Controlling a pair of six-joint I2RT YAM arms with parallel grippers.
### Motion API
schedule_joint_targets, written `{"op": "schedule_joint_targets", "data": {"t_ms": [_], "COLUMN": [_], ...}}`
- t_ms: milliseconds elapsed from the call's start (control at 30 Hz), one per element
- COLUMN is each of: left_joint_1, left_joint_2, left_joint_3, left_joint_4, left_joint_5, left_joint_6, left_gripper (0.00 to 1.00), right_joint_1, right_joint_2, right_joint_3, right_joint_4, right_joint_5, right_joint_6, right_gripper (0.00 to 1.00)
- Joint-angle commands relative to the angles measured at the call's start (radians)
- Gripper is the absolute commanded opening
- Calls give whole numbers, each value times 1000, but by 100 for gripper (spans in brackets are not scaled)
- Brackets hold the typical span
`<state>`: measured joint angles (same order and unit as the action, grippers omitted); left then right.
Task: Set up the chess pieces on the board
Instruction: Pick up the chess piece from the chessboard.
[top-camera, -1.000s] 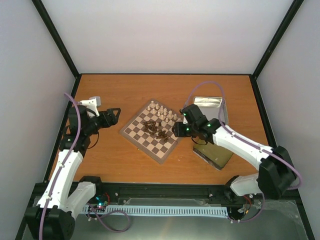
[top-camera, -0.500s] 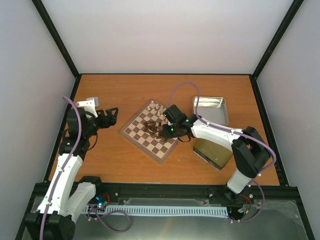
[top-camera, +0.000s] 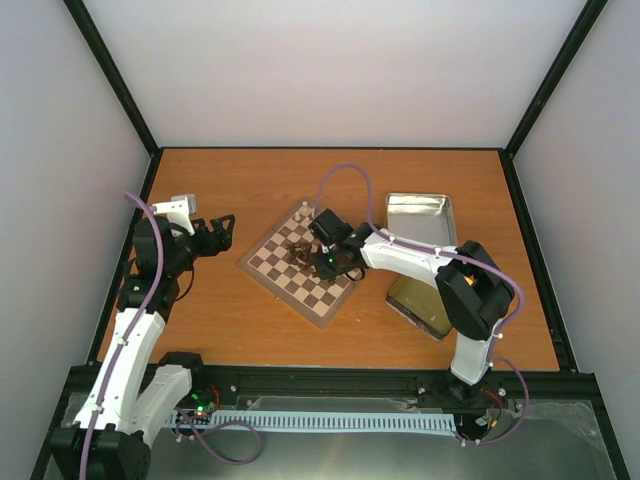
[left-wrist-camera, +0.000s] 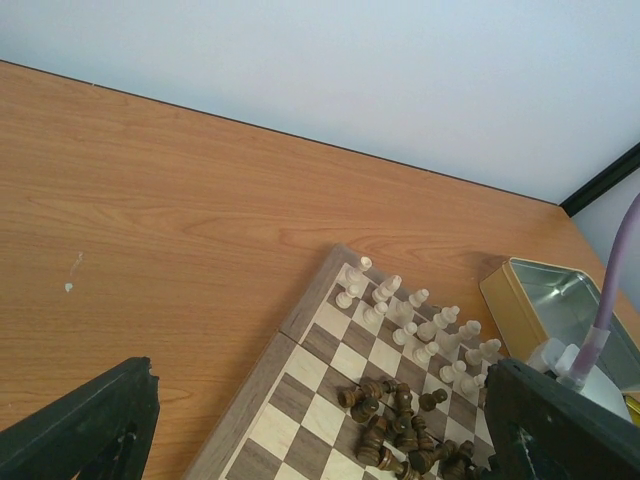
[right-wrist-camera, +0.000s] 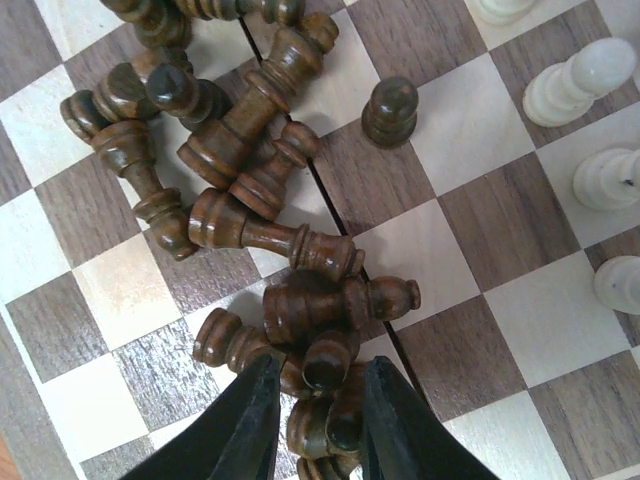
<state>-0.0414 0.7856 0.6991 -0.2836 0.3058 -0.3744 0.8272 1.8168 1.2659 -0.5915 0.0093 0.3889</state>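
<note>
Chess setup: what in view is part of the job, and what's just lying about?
Job: dark chess pieces, heaped mid-board; cream pieces, already standing; board; right hand, straddling one dark piece.
Lying about: open tin; gold tin beside the board.

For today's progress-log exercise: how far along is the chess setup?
Done: cream pieces stand in rows on the board. In hand: the right hand straddles one dark piece mid-board, not visibly gripped. Left: the dark pieces lie heaped, unplaced; the left hand sits open, off the board.
</note>
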Motion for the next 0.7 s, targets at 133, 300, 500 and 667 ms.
{"op": "schedule_joint_targets", "data": {"t_ms": [133,300,500,667], "left_joint_1": [-5,-5,-6,-5], "left_joint_2": [-14,-16,-15,-14], "left_joint_3": [4,4,3,1], "left_joint_4": [32,30,32,32], "left_joint_5": [-7,-8,-8,-7], "left_joint_6": [28,29,29,29], "left_gripper": [90,90,91,91], "right_joint_1": [12,12,12,12], "right_joint_2": [34,46,55,64], "right_joint_3": [43,46,48,53], "right_joint_4": [-20,-13,-10,-12], "right_joint_5": [26,21,35,48], "right_joint_6": [-11,-10,-8,-10], "right_gripper": [22,19,22,20]}}
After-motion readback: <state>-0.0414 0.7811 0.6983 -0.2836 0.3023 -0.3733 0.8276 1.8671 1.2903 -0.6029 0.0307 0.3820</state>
